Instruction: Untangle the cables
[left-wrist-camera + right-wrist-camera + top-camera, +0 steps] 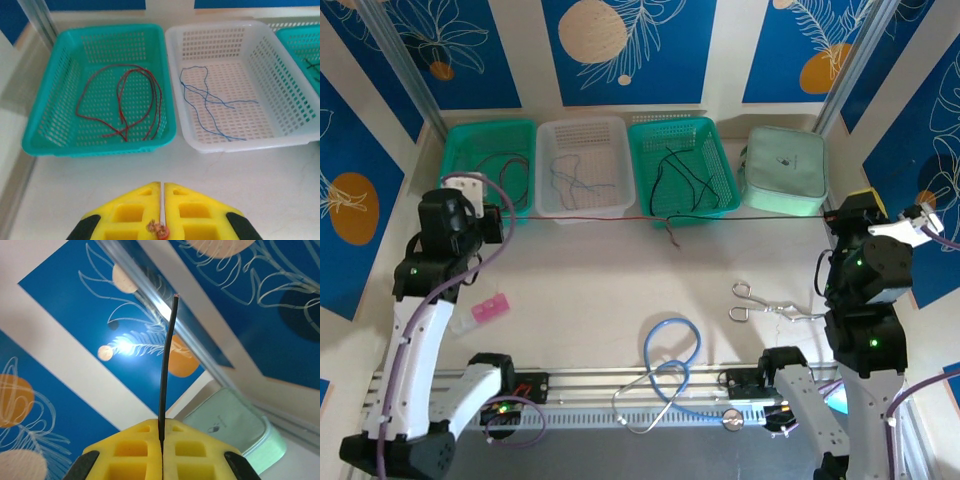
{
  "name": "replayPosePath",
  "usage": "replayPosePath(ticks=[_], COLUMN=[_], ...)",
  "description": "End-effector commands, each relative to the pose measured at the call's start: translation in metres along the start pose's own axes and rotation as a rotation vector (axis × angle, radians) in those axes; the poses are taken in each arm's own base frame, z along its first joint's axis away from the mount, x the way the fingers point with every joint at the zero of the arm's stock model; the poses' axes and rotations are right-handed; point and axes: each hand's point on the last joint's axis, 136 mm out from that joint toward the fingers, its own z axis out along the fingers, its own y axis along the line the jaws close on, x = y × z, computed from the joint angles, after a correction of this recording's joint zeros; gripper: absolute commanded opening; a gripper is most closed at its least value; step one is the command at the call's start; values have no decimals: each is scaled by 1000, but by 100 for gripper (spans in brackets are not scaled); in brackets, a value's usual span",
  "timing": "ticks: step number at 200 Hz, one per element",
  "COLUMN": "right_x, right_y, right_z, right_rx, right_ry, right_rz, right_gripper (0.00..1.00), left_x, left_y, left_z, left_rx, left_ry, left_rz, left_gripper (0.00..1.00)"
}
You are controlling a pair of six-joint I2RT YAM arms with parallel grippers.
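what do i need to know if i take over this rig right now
Left end effector: shut on the end of a red cable.
Right end effector: shut on a black cable.
Those two are stretched taut in front of the baskets, joined at a tangle mid-span.
Done: red cables in the left teal basket, bluish cables in the white basket, black cables in the right teal basket.
Left: part the held pair, then probably bin each.
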Motion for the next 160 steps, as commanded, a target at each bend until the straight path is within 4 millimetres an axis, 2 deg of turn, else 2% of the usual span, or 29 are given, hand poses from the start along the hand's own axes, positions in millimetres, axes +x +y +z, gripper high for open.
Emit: replayPosePath(ticks=[1, 46, 75, 111, 146, 160], right_x=[-46, -58, -77, -103, -119, -122], right_y=[-10, -17, -17, -3, 10, 11], right_z=[-13, -16, -24, -26, -19, -16], right_rx=[78, 122, 155, 149, 156, 161], right_ry=[-173, -217, -263, -325, -355, -362], right_rz=[-18, -13, -32, -80, -115, -112], right_gripper=[0, 0, 0, 0, 0, 0], left_x=[-12, -23, -37, -55, -61, -57], left_y=[-2, 18, 30, 48, 68, 81], left_z=[0, 18, 28, 42, 57, 66], left_rx=[93, 155, 214, 290, 292, 254], left_ry=[-37, -49, -98, -168, -198, -204], left_rz=[-146, -384, -575, -759, -838, -859], left_gripper=[0, 0, 0, 0, 0, 0])
